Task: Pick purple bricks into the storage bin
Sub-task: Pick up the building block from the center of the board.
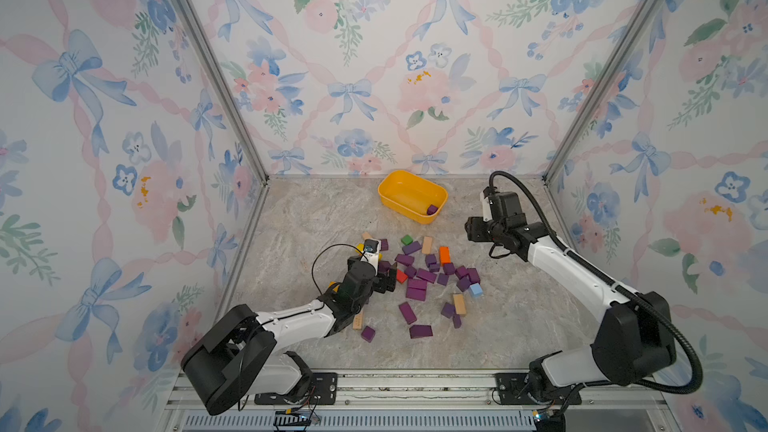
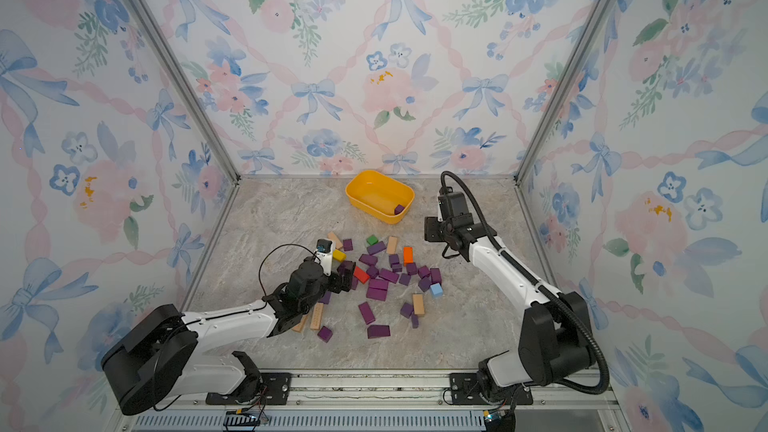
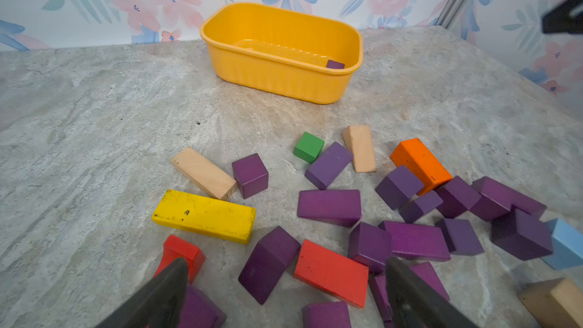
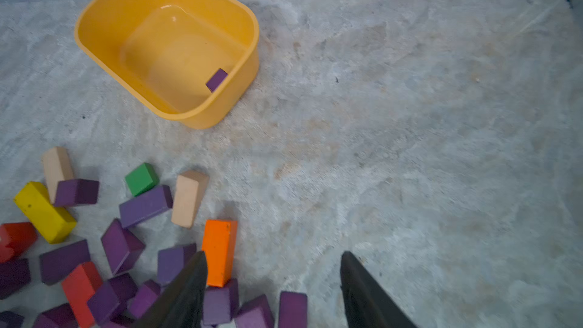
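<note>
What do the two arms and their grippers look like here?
Both arms have white links and bulky black joints. The left arm carries a thin black cable loop near its wrist; the right arm trails a ribbed black hose. The left gripper and right gripper are dark and tapered.

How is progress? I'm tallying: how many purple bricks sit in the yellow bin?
1. The purple brick lies in the storage bin, in its corner toward the right arm. The bin's whole floor shows, so none is hidden.
</note>
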